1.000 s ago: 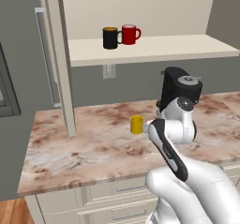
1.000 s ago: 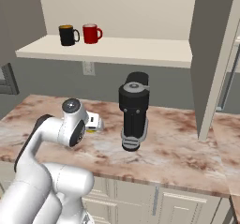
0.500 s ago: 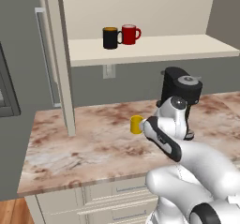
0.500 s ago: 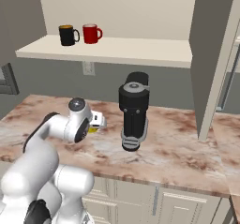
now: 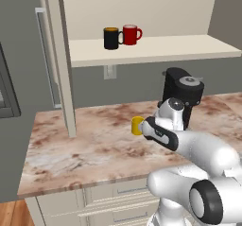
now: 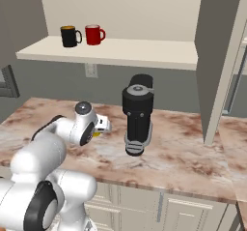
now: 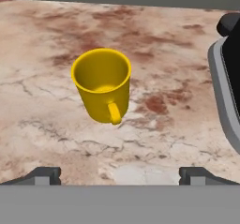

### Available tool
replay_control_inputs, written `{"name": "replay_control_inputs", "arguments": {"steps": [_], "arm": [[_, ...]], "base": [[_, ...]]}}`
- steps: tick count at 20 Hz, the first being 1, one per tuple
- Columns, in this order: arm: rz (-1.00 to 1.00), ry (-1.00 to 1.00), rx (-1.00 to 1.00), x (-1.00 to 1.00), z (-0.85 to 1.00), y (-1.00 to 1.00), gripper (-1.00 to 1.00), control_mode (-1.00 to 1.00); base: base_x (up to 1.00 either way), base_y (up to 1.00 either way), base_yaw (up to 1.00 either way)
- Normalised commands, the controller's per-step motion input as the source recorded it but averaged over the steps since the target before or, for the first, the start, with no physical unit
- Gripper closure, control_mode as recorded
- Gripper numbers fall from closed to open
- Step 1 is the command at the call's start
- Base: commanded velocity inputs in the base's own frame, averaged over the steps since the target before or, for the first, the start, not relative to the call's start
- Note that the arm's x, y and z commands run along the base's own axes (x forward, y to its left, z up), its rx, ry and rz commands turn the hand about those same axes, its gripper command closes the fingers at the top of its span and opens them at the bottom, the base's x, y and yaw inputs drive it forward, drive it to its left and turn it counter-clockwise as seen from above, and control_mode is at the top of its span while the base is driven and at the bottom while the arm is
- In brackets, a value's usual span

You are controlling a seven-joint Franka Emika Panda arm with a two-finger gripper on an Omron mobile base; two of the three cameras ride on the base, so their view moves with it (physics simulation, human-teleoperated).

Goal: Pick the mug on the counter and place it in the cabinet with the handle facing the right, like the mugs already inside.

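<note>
Two fingers, spread wide, point toward the upright mug ahead on the counter, its handle facing them, ready for grasping.

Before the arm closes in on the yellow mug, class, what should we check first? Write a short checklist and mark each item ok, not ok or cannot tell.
1. Yellow mug stands upright on the counter: ok.
2. Gripper is open, tips spread wider than the mug: ok.
3. Mug lies ahead of the tips, not yet between them: ok for an approach, not ok for closing.
4. The handle faces the hand camera, clear of either fingertip: ok.
5. The black coffee machine beside the mug leaves room for the fingers: cannot tell.
6. Shelf space beside the black mug and red mug in the cabinet: ok.
</note>
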Motion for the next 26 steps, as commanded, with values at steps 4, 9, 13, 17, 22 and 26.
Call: {"name": "replay_control_inputs", "arguments": {"steps": [4, 9, 13, 17, 22, 26], "arm": [[0.00, -0.01, 0.00, 0.06, -0.17, 0.01, -1.00, -1.00], [0.01, 0.00, 0.00, 0.09, -0.30, 0.01, -1.00, -1.00], [0.01, 0.00, 0.00, 0.10, -0.27, 0.03, -1.00, -1.00], [0.00, 0.00, 0.00, 0.15, -0.13, 0.03, -1.00, -1.00], [0.00, 0.00, 0.00, 0.19, -0.08, 0.01, -1.00, -1.00], [0.00, 0.00, 0.00, 0.20, -0.02, 0.01, -1.00, -1.00]], "base": [[0.00, 0.00, 0.00], [0.00, 0.00, 0.00], [0.00, 0.00, 0.00], [0.00, 0.00, 0.00], [0.00, 0.00, 0.00], [0.00, 0.00, 0.00]]}}
